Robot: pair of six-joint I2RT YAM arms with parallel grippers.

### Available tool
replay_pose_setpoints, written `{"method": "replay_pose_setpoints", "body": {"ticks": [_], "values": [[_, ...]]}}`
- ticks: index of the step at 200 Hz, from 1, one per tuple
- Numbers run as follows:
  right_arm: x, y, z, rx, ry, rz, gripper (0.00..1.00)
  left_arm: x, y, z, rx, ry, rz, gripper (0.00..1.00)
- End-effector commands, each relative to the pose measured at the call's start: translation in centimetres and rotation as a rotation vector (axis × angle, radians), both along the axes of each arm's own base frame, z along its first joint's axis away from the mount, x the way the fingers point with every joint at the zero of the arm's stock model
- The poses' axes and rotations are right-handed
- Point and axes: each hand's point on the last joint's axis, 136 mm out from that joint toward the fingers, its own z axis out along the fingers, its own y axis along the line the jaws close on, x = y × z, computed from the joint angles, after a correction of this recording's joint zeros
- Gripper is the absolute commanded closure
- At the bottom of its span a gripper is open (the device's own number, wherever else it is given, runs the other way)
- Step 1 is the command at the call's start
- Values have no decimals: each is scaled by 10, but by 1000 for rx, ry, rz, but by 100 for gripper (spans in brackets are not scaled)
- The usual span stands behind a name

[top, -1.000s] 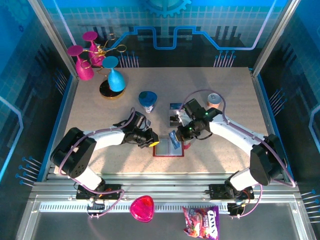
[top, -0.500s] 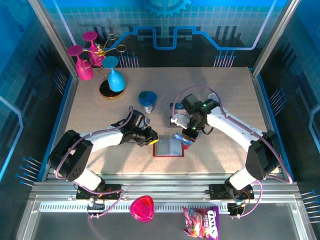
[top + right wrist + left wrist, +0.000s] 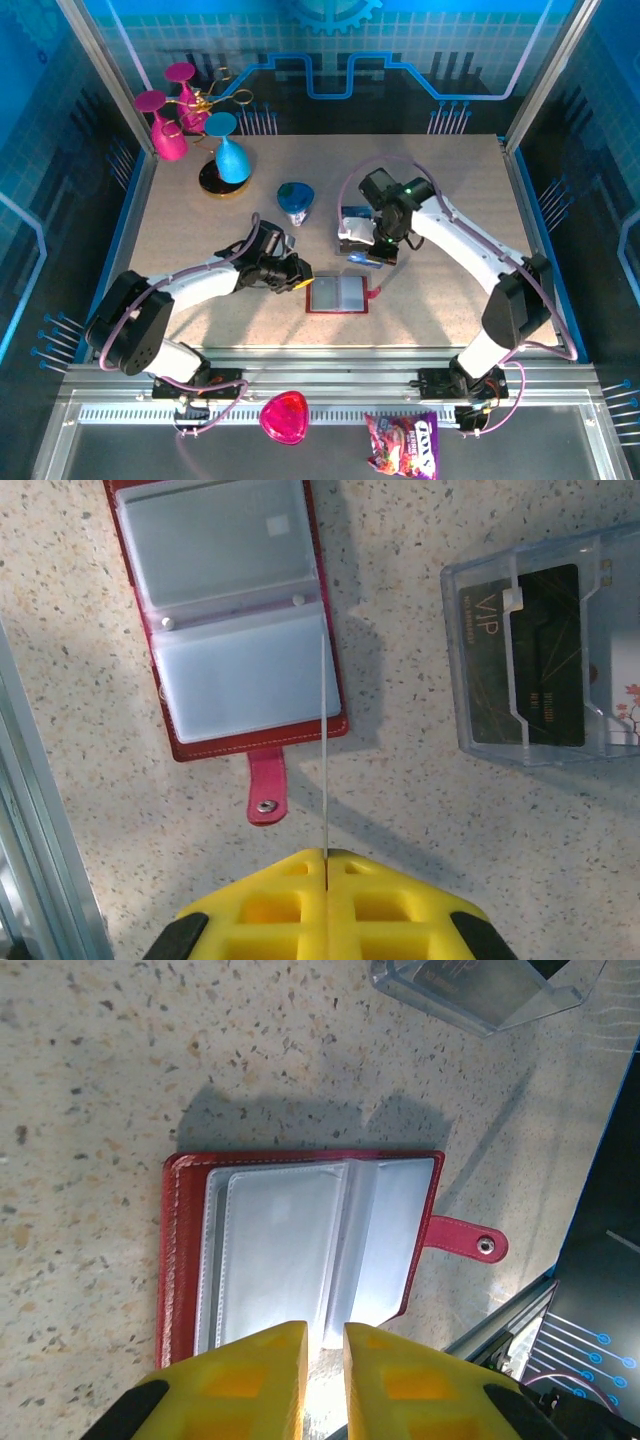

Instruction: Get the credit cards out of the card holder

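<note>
The card holder (image 3: 337,293) lies open and flat, dark red with pale grey pockets (image 3: 225,630) and its snap tab (image 3: 465,1238) out to the side. My right gripper (image 3: 372,252) hangs just behind it, shut on the blue credit card (image 3: 362,259), which shows edge-on as a thin line (image 3: 323,730) rising from the closed pads (image 3: 326,852). The dark credit card (image 3: 530,660) lies inside a clear plastic case (image 3: 350,218). My left gripper (image 3: 325,1328) sits at the holder's left edge (image 3: 305,284), its jaws a narrow gap apart with nothing seen between them.
A blue cone-shaped cup (image 3: 294,200) stands behind the holder. Pink glasses (image 3: 165,125) and a blue glass (image 3: 230,158) stand at the back left. A pink heart dish (image 3: 285,417) and a snack bag (image 3: 402,443) lie on the front rail.
My right gripper has lifted the blue card off the card holder and carried it back toward the clear case. The left gripper has hardly moved.
</note>
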Motion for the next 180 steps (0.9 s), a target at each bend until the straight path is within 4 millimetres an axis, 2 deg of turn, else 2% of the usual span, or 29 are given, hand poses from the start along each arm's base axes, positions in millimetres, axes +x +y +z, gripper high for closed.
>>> {"method": "replay_pose_setpoints", "body": {"ticks": [1,58,126,180], "values": [[7,-8,4,-38,27,43,100,-6,10,-3,30,10,14,83],[49,-13,13,-54,26,60,100,-9,15,-4,35,16,31,83],[93,-2,5,-56,39,73,100,-8,14,-6,38,34,35,83],[124,-6,2,-72,35,71,100,-5,9,-12,35,63,33,84]]}}
